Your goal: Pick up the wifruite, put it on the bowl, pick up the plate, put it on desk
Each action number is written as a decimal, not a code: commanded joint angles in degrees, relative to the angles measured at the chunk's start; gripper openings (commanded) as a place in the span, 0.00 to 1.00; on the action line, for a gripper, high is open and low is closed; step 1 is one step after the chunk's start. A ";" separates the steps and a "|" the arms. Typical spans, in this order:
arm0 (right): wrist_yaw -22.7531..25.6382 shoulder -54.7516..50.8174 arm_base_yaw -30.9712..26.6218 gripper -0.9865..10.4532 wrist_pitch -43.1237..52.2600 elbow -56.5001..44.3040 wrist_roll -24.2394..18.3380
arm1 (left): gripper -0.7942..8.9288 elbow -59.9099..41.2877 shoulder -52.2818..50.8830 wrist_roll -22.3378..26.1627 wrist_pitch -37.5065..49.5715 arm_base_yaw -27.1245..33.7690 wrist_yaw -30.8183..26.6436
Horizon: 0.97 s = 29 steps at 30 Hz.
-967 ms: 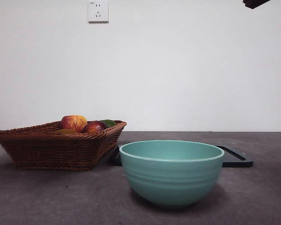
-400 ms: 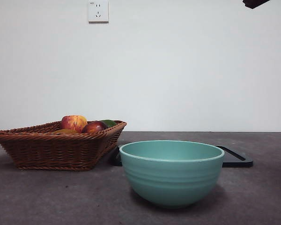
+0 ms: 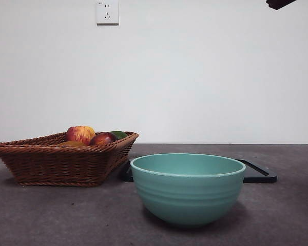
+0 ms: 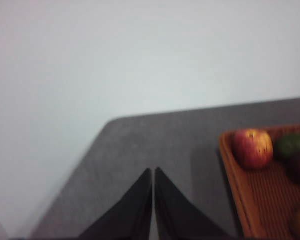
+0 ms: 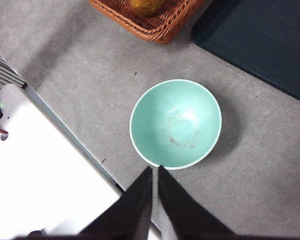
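The wifruite (image 3: 72,144) lies low in a wicker basket (image 3: 61,164) at the left, beside a red-and-yellow apple (image 3: 81,134) and a dark red fruit (image 3: 103,139). It also shows in the right wrist view as a brownish oval (image 5: 146,5). The teal bowl (image 3: 188,187) stands empty in front on the desk (image 3: 66,215). Behind it lies the plate (image 3: 257,173), flat, dark and rectangular. My right gripper (image 5: 155,169) is shut, high up, off to the near right of the bowl. My left gripper (image 4: 153,171) is shut, off to the side of the basket (image 4: 262,200), holding nothing.
A green fruit (image 3: 119,134) also lies in the basket. One arm shows only as a black tip (image 3: 280,3) at the top right corner. A white surface (image 5: 35,180) borders the desk's edge near the bowl. A wall socket (image 3: 107,12) is on the back wall.
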 commanded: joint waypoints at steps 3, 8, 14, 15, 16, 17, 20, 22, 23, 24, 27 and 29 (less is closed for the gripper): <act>0.02 0.44 0.57 0.09 0.57 1.14 -0.66 | 0.09 -6.84 -4.48 -2.93 0.63 0.26 -0.31; 0.02 0.44 0.57 0.09 0.57 1.14 -0.66 | 0.09 -11.58 -7.45 -4.13 0.39 0.26 -0.31; 0.02 0.44 0.57 0.09 0.57 1.14 -0.66 | 0.09 -15.19 -7.41 -4.11 0.22 0.26 -0.31; 0.02 0.44 0.57 0.09 0.57 1.14 -0.66 | 0.09 -15.78 -7.41 -4.11 0.17 0.26 -0.31; 0.02 0.44 0.57 0.09 0.57 1.14 -0.66 | 0.09 -16.15 -7.41 -4.13 0.20 0.26 -0.31; 0.02 0.44 0.57 0.09 0.57 1.14 -0.66 | 0.09 -16.50 -7.41 -4.13 0.17 0.26 -0.31; 0.02 0.44 0.57 0.09 0.57 1.14 -0.66 | 0.09 -17.18 -7.41 -4.13 0.02 0.24 -0.31; 0.02 0.44 0.57 0.09 0.57 1.14 -0.66 | 0.09 -17.18 -7.41 -4.11 0.15 0.24 -0.31; 0.02 0.44 0.57 0.09 0.57 1.14 -0.66 | 0.09 -17.18 -7.41 -4.13 0.11 0.24 -0.31; 0.02 0.44 0.57 0.09 0.57 1.14 -0.66 | 0.09 -17.18 -7.41 -4.11 0.11 0.24 -0.31; 0.02 0.44 0.57 0.09 0.57 1.14 -0.66 | 0.09 -17.16 -7.41 -4.11 0.13 0.24 -0.31; 0.02 0.44 0.57 0.09 0.57 1.14 -0.66 | 0.09 -17.16 -7.41 -4.11 0.13 0.24 -0.31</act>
